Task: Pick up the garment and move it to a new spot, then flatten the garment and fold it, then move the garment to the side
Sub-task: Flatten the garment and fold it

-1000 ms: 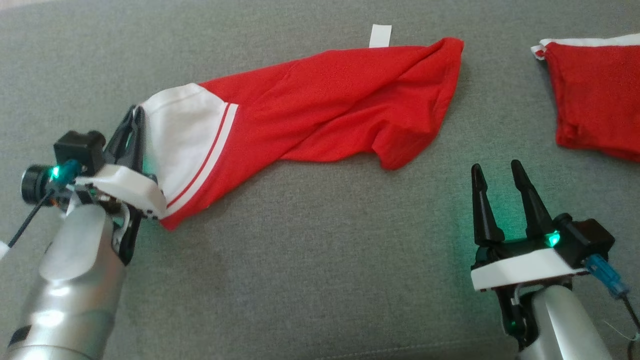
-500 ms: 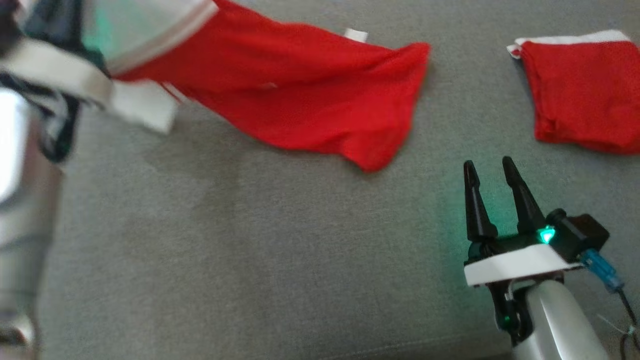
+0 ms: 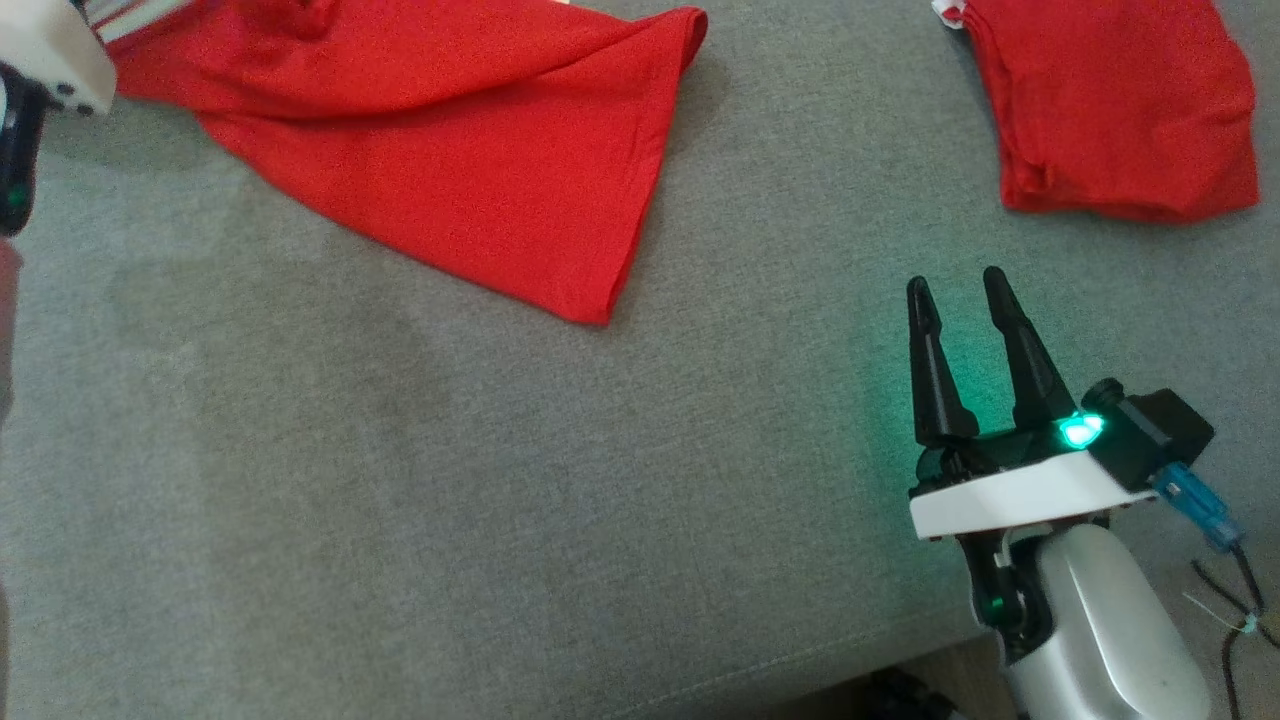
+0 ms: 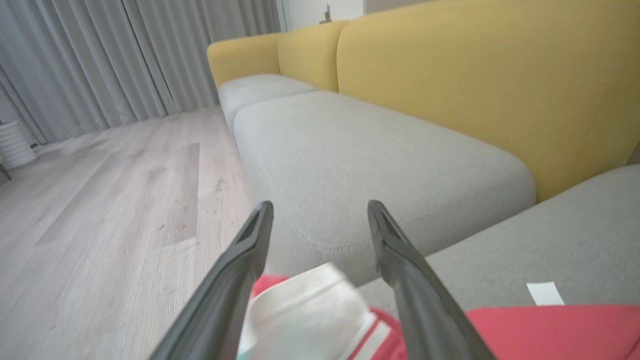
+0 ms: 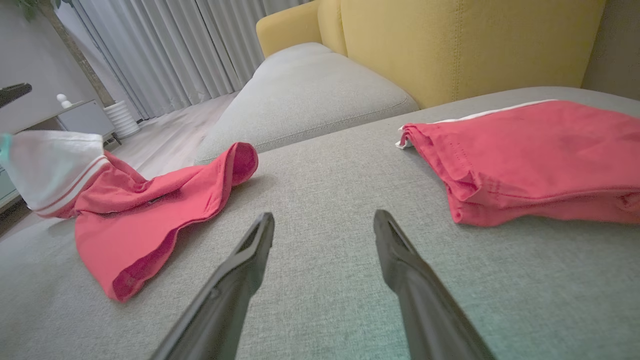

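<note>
The red garment [image 3: 450,150] lies spread across the grey sofa seat at the upper left, and its white sleeve [image 5: 50,165] with red stripes is raised off the seat. My left gripper [image 4: 319,205] is open. The blurred white sleeve [image 4: 305,305] sits low between its fingers, near their base. In the head view the left gripper's white housing [image 3: 50,60] shows at the top left corner. My right gripper [image 3: 957,280] stands open and empty over bare seat, well right of the garment's hem; in the right wrist view the right gripper [image 5: 322,215] points between both red pieces.
A second red garment [image 3: 1110,110], folded, lies at the upper right of the seat [image 3: 500,500]. The yellow backrest [image 5: 450,45] rises behind. A white tag [image 4: 545,293] lies on the cushion. The seat's front edge [image 3: 850,660] runs past my right arm, with cables beside it.
The head camera has shifted. My left gripper has risen to the upper left, lifting the white sleeve and dragging the garment; its fingers now stand apart. The right gripper stays open.
</note>
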Tool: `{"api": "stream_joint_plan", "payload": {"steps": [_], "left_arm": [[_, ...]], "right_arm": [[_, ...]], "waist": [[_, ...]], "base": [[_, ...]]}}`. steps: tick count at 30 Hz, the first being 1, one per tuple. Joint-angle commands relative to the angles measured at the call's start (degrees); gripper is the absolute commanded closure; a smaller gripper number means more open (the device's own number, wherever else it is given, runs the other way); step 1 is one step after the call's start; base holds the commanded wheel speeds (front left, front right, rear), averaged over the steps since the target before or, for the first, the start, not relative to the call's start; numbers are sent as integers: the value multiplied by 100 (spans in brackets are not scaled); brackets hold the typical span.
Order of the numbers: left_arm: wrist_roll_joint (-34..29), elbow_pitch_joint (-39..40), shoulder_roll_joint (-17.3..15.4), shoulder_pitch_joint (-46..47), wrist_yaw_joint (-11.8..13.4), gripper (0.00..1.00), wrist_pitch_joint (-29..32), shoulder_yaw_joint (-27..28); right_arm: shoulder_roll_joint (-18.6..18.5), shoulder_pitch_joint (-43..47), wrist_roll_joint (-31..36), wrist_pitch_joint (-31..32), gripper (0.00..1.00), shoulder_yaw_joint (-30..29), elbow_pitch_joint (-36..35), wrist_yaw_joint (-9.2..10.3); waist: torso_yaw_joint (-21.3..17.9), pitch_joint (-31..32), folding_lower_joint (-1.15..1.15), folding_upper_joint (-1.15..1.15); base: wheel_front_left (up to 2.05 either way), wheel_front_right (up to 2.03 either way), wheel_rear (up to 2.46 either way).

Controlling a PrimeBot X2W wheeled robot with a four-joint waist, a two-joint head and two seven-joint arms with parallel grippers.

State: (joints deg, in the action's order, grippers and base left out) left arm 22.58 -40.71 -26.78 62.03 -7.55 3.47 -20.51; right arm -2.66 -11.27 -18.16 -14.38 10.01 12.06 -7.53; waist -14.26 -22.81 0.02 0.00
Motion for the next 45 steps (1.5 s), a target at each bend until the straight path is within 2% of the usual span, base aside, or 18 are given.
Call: {"api": "stream_joint_plan", "payload": {"steps": [1, 9, 16, 25, 30, 33, 37, 45], "left_arm": [[-69, 136, -209, 425, 38, 0, -236, 156], [-168, -68, 33, 258, 29, 0, -1294, -123], [-37, 288, 213, -786, 52, 0, -1679, -369], [190, 1397, 652, -3056, 726, 0, -1828, -333], [245, 2184, 1031, -4346, 1124, 0, -1843, -298], [177, 2389, 1144, -4596, 1218, 0, -1845, -274], [173, 2536, 1281, -4701, 1214, 0, -1845, -237], [40, 2530, 1504, -4700, 1100, 0, -1846, -206]], "right_arm": [[-21, -93, -20, -62, 0, 131, -173, 4], [-21, -69, 208, -62, 0, 42, -133, 4], [-21, 55, 486, -62, 0, -133, -33, 4], [-21, 331, 759, -62, 0, -357, 134, 4], [-21, 464, 896, -62, 0, -457, 237, 4], [-21, 414, 1085, -62, 0, -536, 258, 4], [-21, 260, 1345, 45, 0, -446, 326, 4], [-133, -597, 2270, 1227, 0, 230, 1235, 4]], "waist": [[-9, -19, -2, 0], [424, 308, -2, 0], [1099, 857, -2, 0], [1883, 1409, -2, 0], [2210, 1516, -2, 0], [2349, 1498, -2, 0], [2477, 1461, -2, 0], [2808, 1279, -2, 0]], "base": [[0, 0, 0], [0, 0, 0], [0, 0, 0], [0, 0, 0], [0, 0, 0], [0, 0, 0], [0, 0, 0], [0, 0, 0]]}}
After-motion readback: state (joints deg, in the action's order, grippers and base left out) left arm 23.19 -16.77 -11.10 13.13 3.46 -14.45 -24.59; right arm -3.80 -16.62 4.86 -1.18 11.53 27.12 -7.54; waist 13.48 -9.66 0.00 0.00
